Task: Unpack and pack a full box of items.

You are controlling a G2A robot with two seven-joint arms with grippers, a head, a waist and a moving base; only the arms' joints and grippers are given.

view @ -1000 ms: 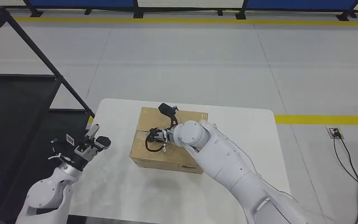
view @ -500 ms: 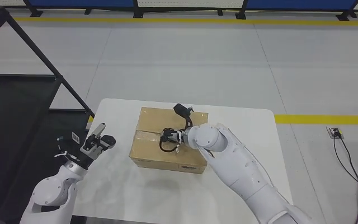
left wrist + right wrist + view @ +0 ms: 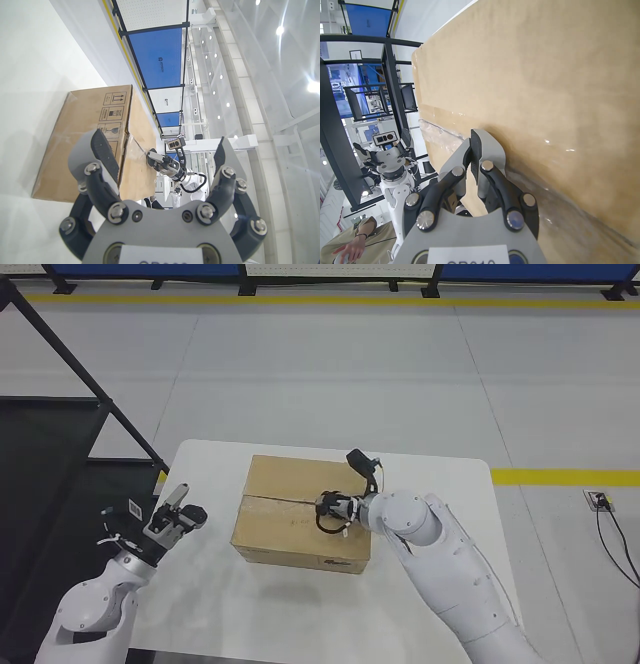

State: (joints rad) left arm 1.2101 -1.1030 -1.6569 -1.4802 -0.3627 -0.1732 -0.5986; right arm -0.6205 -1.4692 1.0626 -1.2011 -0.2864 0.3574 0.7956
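A closed brown cardboard box stands in the middle of the white table, its top flaps sealed with clear tape along the centre seam. My right gripper is shut with nothing in it, and its tip presses on the seam on top of the box. The left wrist view shows that tip on the box top as well. My left gripper hovers open and empty off the box's left side, above the table's left edge.
A black metal frame stands just beyond the table's left side. Bare table lies in front of the box and to its right. A person sits in the room behind, away from the table.
My right gripper has slid to the right along the taped seam on top of the box. The left arm has shifted only slightly.
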